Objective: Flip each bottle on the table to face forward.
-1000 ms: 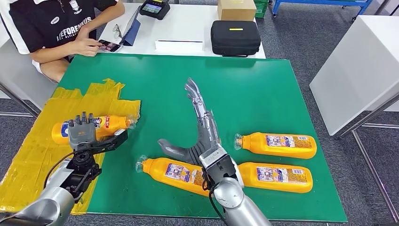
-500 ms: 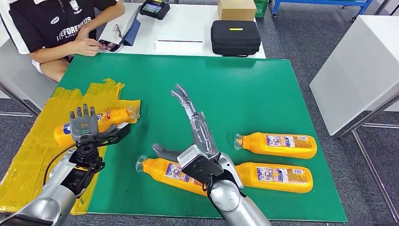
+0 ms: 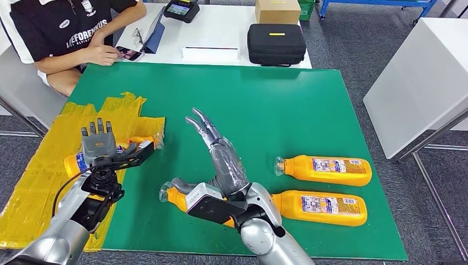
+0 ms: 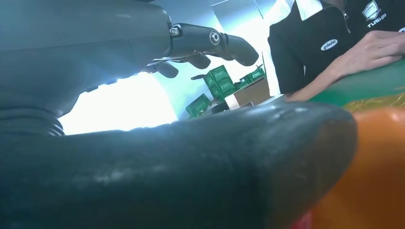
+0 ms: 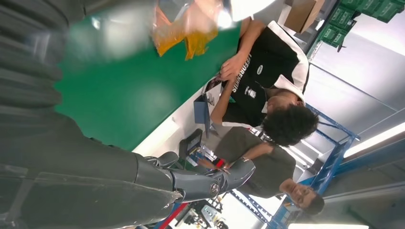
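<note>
On the green counter [image 3: 287,105], four orange bottles lie on their sides. Far-left bottle [image 3: 74,163] sits on the yellow sheet [image 3: 33,182], cap toward the middle of the counter. Left hand [image 3: 102,149] is right at it: upright in front of the bottle, fingers [image 3: 99,130] straight and a little apart, thumb [image 3: 135,154] reaching along the bottle's near side. Left wrist view has the thumb against orange plastic, so it's touching, but I can't tell if that's a real grip.

Front-middle bottle [image 3: 176,197] is mostly hidden under the right hand [image 3: 221,165]; only its clear cap end and a bit of orange shoulder show. Right hand is empty above it, fingers [image 3: 201,124] extended and close together, pointing toward the back of the counter, thumb [image 3: 185,185] out toward the cap.

Two more bottles to the right, labels up, caps pointing left: rear bottle [image 3: 324,169] and front-right bottle [image 3: 323,207], parallel and just beside each other.

Behind the counter: a white table [image 3: 221,27] with a black case [image 3: 276,43], a cardboard box [image 3: 277,10], and a seated person in a black shirt [image 3: 72,27].
</note>
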`<control>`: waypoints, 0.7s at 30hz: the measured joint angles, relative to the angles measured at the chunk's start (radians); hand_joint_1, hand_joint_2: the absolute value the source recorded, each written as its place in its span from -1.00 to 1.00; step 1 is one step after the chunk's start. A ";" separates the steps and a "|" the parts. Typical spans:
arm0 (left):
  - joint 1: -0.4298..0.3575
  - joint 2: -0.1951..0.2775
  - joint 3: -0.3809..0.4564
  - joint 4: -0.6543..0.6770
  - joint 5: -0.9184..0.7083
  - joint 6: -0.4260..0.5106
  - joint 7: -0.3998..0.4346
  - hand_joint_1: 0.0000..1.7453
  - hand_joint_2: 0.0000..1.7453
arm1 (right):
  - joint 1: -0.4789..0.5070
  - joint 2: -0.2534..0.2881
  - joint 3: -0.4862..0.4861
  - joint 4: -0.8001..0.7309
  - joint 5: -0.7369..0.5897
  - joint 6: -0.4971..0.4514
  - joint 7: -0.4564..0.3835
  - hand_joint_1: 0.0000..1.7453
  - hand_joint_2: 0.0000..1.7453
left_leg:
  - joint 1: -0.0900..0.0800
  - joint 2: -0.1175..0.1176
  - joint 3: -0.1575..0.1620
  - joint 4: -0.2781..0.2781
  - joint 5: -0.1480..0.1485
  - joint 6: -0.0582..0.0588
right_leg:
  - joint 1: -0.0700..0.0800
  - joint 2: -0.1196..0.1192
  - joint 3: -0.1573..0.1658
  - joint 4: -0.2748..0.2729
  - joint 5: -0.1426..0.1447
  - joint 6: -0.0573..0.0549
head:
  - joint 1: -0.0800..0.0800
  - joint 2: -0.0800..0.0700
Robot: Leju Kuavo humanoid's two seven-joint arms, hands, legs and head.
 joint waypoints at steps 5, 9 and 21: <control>0.001 0.000 -0.001 -0.003 0.000 0.000 0.000 -1.00 -1.00 | 0.000 0.000 0.001 0.000 0.000 0.000 0.000 -1.00 1.00 | 0.000 0.000 0.000 0.000 0.000 0.000 | 0.000 0.000 0.000 0.000 0.000 0.000 | 0.000 0.000; 0.001 0.000 -0.001 -0.003 0.000 0.000 0.000 -1.00 -1.00 | 0.000 0.000 0.001 0.000 0.000 0.000 0.000 -1.00 1.00 | 0.000 0.000 0.000 0.000 0.000 0.000 | 0.000 0.000 0.000 0.000 0.000 0.000 | 0.000 0.000; 0.007 0.004 -0.007 -0.007 0.000 0.009 -0.018 -1.00 -1.00 | 0.003 -0.009 0.026 0.020 0.168 0.014 0.087 -1.00 1.00 | 0.000 0.000 0.000 0.000 0.000 0.000 | 0.000 0.000 0.000 0.000 0.000 0.000 | 0.000 0.000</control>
